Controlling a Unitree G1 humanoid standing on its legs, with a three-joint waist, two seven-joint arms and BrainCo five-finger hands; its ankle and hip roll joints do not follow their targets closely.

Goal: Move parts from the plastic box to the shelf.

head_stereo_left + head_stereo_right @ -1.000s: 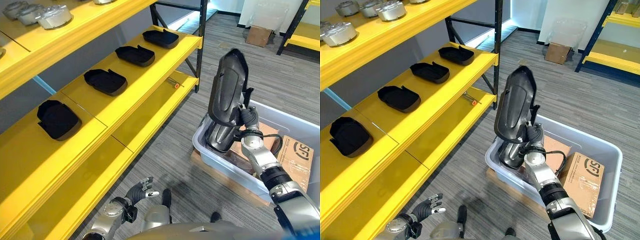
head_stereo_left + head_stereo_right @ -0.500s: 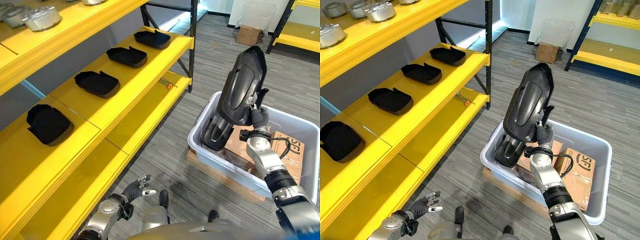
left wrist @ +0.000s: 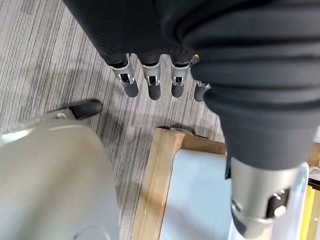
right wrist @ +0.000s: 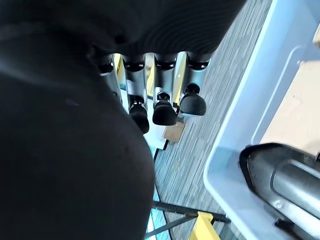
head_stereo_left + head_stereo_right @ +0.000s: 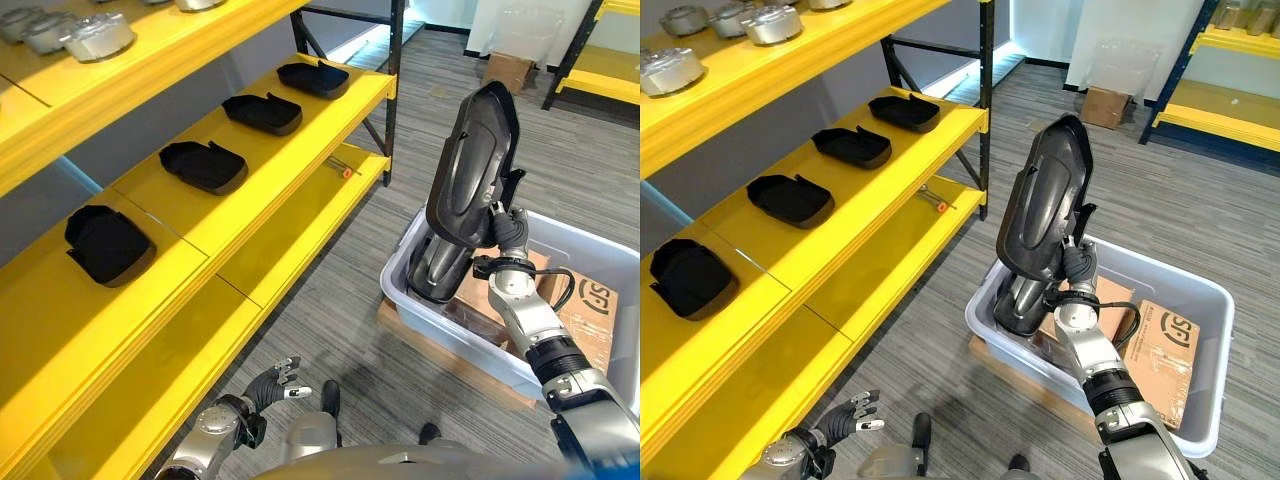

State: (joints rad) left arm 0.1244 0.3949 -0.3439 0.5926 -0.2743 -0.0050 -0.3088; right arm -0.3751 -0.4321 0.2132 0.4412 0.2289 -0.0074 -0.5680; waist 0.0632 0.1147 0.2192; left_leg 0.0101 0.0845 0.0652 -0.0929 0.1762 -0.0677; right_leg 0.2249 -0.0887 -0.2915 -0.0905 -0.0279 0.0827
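Right hand (image 5: pixel 503 232) raised, fingers clasped, left hand (image 5: pixel 268 383) low, fingers relaxed

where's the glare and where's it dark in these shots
Left eye view: a pale sheen runs down the black part held up by the right hand, and the metal parts on the top shelf glint. Right eye view: a bright strip of light lies on the floor behind the yellow shelf. Right wrist view: the fingers catch light, and the near side is dark.

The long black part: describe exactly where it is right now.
The long black part stands nearly upright in the robot's right hand, raised above the near left corner of the plastic box, right of the yellow shelf.
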